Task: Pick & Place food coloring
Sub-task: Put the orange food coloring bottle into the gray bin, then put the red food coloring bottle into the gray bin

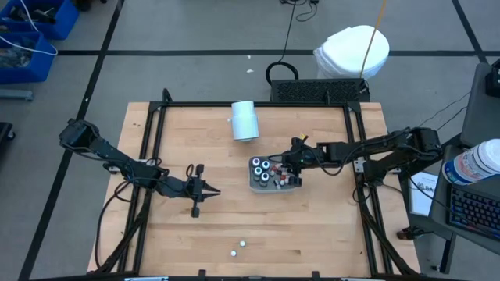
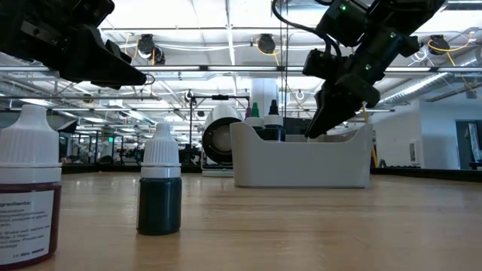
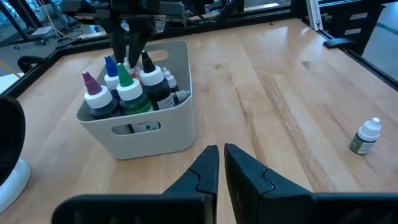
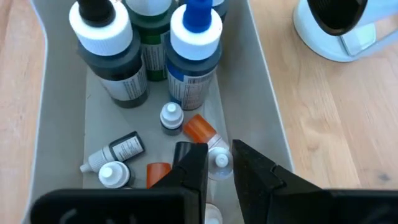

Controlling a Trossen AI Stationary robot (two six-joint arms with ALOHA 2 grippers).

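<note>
A grey tray stands mid-table holding several food coloring bottles. Tall dark ones with white collars stand upright, and tiny whitish and orange-capped ones lie on its floor. Two more small bottles stand on the table near its front edge; the low view shows them as a red one and a green one. My right gripper reaches down into the tray's right end, shut on a tiny bottle. My left gripper hovers shut left of the tray, holding nothing. My right gripper has a tiny clear bottle with a white cap between its two fingertips. The fingers slant down into the tray from the table's right side. The bottle sits low in the tray among the other small ones; whether it is clear of the floor, I cannot tell.
A white cylinder lies on its side behind the tray. Black frame rails run along the table's left, right and far sides. Bare wood lies between the tray and the two front bottles.
</note>
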